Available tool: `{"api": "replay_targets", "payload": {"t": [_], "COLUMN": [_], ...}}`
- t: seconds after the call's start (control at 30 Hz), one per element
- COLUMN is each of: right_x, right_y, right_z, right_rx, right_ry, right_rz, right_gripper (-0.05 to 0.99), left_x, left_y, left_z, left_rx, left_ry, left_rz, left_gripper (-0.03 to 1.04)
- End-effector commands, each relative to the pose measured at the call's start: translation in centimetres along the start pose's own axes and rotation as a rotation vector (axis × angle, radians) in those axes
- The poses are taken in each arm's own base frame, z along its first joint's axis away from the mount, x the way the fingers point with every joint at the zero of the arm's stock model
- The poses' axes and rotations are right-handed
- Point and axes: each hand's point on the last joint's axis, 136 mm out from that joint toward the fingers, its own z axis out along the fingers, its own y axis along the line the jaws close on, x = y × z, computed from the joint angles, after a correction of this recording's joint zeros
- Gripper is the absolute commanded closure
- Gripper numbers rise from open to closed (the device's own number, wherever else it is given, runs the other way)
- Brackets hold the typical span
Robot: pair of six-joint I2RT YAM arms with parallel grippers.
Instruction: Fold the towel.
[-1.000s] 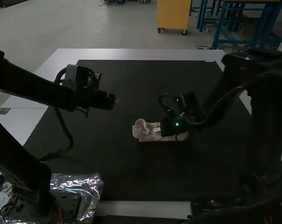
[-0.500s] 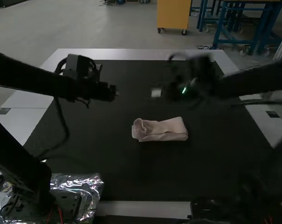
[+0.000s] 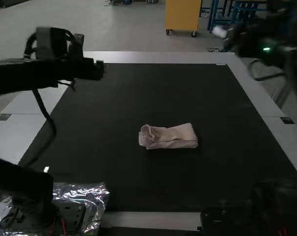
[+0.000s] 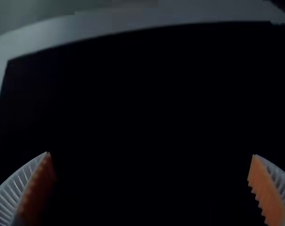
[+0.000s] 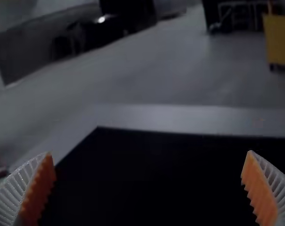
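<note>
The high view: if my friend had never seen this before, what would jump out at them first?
Probably the little pale pink towel, folded into a narrow bundle near the middle of the big black mat, because it is so light against the dark. Next might be the shiny, crinkly silver sheet at the lower left, by the foot of the left arm.

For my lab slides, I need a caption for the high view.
Folded pale towel on a black mat, left gripper and right gripper both away from it.

A dark mat (image 3: pixel 138 98) on a pale table (image 3: pixel 153 57), crinkled silvery sheeting (image 3: pixel 95 195) towards the near left corner.
</note>
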Motion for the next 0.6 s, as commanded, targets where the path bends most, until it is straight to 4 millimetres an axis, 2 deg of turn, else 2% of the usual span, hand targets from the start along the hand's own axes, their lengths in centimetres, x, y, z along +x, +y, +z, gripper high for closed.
{"api": "replay_targets", "payload": {"t": [0.0,0.1,0.27,0.47,0.57], "right_x": [-2.6,-4.1,-6.0,-5.9,-5.4], "right_y": [0.0,1.0,3.1,5.9,6.1], "right_z": [-3.4,-6.8,-12.8,-18.7,-19.7], "right_rx": [0.044,0.050,0.074,0.074,0.102], "right_ry": [-0.101,-0.196,-0.376,-0.492,-0.471], "right_rz": [0.004,0.010,-0.021,-0.046,-0.042], "right_gripper": [0.03,0.03,0.03,0.03,0.03], "left_x": [-4.6,-7.0,-10.1,-10.3,-9.7], "left_y": [1.0,1.7,2.2,2.0,1.5], "left_z": [-3.5,-6.8,-14.1,-22.1,-26.1], "left_rx": [-0.043,-0.075,-0.147,-0.223,-0.244], "left_ry": [-0.142,-0.252,-0.490,-0.694,-0.811], "left_rz": [0.031,0.033,0.032,0.043,0.048], "left_gripper": [0.05,0.05,0.05,0.05,0.05]}}
